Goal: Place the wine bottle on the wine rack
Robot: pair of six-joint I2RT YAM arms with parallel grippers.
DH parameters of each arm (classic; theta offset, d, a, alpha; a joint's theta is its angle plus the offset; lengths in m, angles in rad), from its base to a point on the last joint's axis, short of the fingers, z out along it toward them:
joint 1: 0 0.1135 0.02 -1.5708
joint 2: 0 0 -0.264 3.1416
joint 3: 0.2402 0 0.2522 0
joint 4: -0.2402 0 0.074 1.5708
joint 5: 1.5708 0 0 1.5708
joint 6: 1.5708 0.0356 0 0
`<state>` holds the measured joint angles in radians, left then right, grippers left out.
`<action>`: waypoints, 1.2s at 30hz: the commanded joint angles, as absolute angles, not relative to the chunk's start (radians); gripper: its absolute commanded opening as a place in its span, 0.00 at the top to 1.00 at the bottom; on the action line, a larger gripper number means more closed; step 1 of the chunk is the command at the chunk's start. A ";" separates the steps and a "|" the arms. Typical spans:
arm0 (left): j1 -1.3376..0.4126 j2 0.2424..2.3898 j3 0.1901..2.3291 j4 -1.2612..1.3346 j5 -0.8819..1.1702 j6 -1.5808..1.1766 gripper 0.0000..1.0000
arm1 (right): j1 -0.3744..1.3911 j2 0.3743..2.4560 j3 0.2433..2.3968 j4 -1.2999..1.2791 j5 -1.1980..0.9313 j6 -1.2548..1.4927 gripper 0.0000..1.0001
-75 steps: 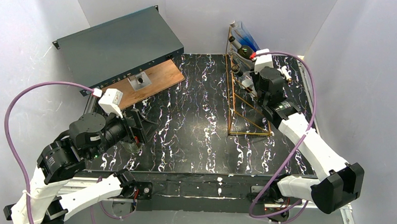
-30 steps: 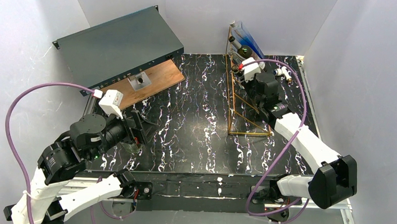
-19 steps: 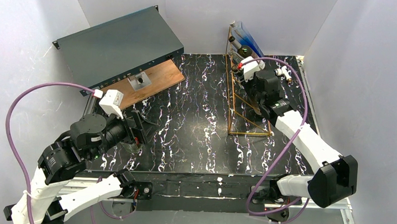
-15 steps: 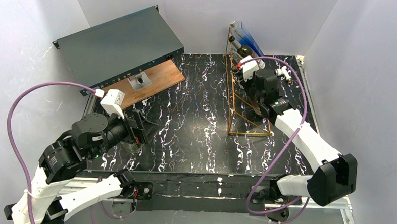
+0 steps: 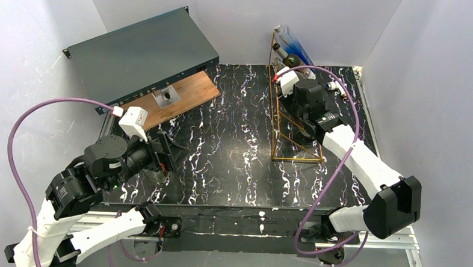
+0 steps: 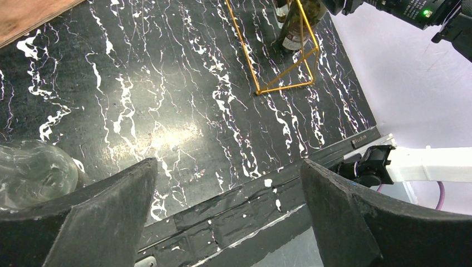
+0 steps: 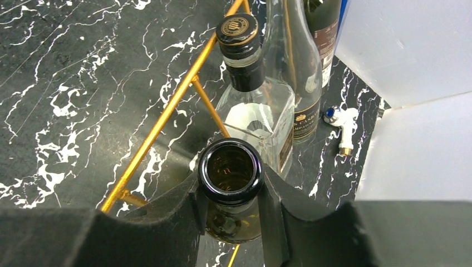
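Observation:
My right gripper (image 7: 232,194) is shut on the neck of a dark, open wine bottle (image 7: 231,169) and holds it upright beside the gold wire wine rack (image 7: 167,119). In the top view the rack (image 5: 281,120) stands at the back right, and my right wrist (image 5: 308,97) sits over its right side and hides the bottle. My left gripper (image 6: 231,211) is open and empty over the table's front left, far from the rack (image 6: 284,61).
A clear bottle with a black cap (image 7: 253,105) and a dark labelled bottle (image 7: 311,83) stand just behind the held one. A small white part (image 7: 342,125) lies near the wall. A grey metal box (image 5: 141,54) and a wooden board (image 5: 184,95) are at the back left. A glass object (image 6: 33,167) is by my left finger.
My right arm has moved left with the bottle in it, closer to the rack's wires. The left arm has barely moved.

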<state>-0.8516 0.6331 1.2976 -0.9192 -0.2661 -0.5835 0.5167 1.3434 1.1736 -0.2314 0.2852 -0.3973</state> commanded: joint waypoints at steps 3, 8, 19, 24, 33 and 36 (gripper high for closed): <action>-0.845 0.626 1.289 -0.910 -0.270 -0.574 0.01 | 0.541 1.364 1.241 -0.278 0.251 -0.355 0.55; -0.845 0.626 1.287 -0.908 -0.270 -0.575 0.01 | 0.543 1.371 1.264 -0.294 0.220 -0.297 0.54; -0.845 0.627 1.288 -0.909 -0.269 -0.576 0.01 | 0.543 1.378 1.306 -0.321 0.183 -0.238 0.43; -0.846 0.629 1.288 -0.910 -0.268 -0.576 0.01 | 0.543 1.375 1.328 -0.338 0.174 -0.223 0.42; -0.845 0.632 1.293 -0.909 -0.270 -0.578 0.01 | 0.543 1.355 1.388 -0.368 0.121 -0.191 0.39; -0.845 0.630 1.300 -0.908 -0.274 -0.574 0.01 | 0.543 1.347 1.407 -0.361 0.081 -0.165 0.39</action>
